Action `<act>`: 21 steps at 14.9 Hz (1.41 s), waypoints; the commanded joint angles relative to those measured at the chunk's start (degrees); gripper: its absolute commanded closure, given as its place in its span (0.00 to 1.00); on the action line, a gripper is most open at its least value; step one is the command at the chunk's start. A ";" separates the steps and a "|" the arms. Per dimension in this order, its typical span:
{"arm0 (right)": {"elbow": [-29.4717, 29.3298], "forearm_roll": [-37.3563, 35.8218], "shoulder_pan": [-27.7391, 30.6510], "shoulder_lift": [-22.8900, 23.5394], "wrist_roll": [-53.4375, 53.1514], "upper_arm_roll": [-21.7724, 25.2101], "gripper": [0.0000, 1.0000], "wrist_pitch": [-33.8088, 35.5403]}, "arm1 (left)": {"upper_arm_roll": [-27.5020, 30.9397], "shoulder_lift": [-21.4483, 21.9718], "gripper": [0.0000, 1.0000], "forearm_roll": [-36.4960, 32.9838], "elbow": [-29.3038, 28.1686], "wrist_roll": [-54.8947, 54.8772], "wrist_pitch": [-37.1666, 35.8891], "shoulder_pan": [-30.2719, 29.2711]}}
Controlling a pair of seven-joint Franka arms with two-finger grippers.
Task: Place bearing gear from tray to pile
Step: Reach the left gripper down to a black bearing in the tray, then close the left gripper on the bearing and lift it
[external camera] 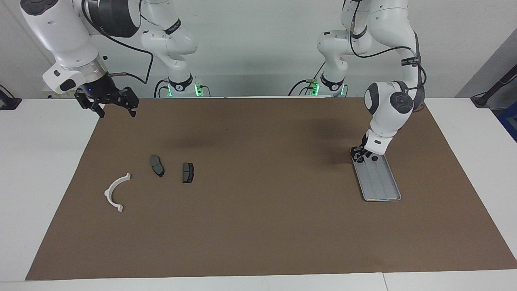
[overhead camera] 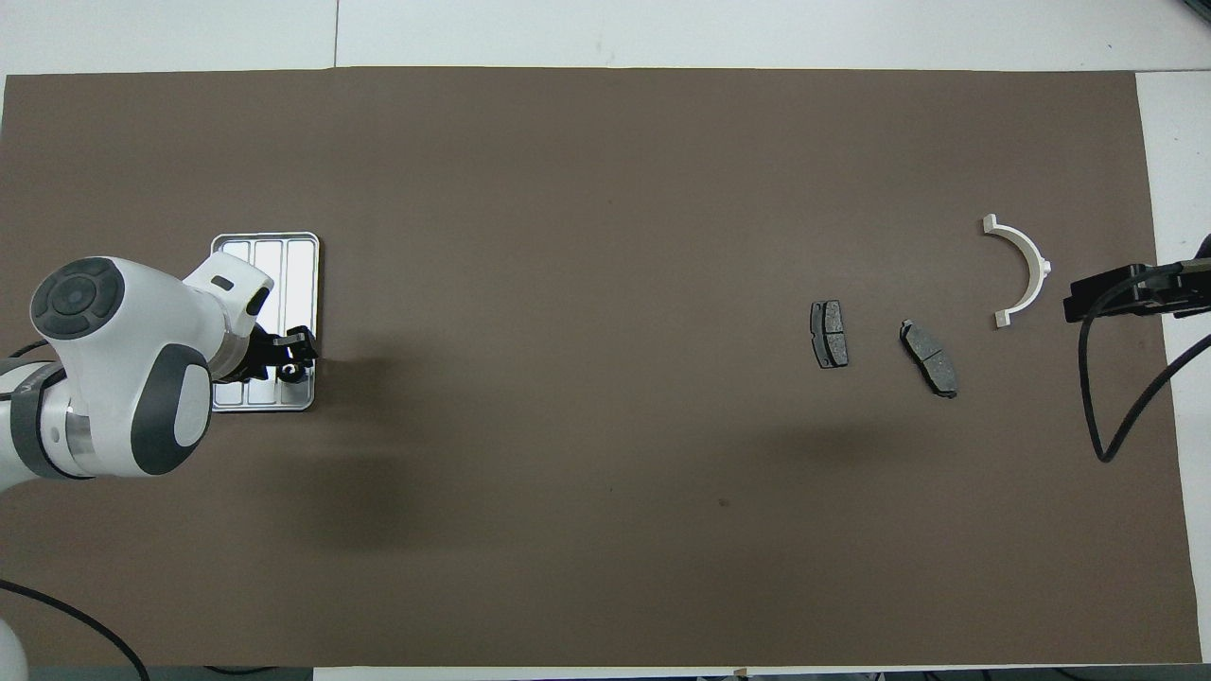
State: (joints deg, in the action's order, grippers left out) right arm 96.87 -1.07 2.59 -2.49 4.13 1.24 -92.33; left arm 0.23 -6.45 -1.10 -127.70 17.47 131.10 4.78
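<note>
Brown mat covers the table; left gripper [external camera: 357,154], fingers part open, sits at a bearing gear [overhead camera: 289,372] in the tray [external camera: 381,184] (robots' end); it may slip; right gripper [external camera: 108,103] waits spread.

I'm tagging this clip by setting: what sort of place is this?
Most likely a robotics lab bench: two white arms mounted at a table covered by a brown mat, with only loose parts on it: a metal tray, brake pads and a white bracket.
</note>
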 commanded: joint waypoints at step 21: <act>3.15 1.07 0.22 -1.73 -0.35 -0.72 0.00 -2.24 | 0.04 -1.37 0.55 -0.57 -2.03 -1.91 2.76 -1.44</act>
State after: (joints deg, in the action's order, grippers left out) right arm 97.81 -1.06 2.56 -2.50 3.91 0.71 -92.82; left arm 0.03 -7.85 -1.09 -128.79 15.80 132.29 3.25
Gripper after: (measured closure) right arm 0.000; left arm 0.480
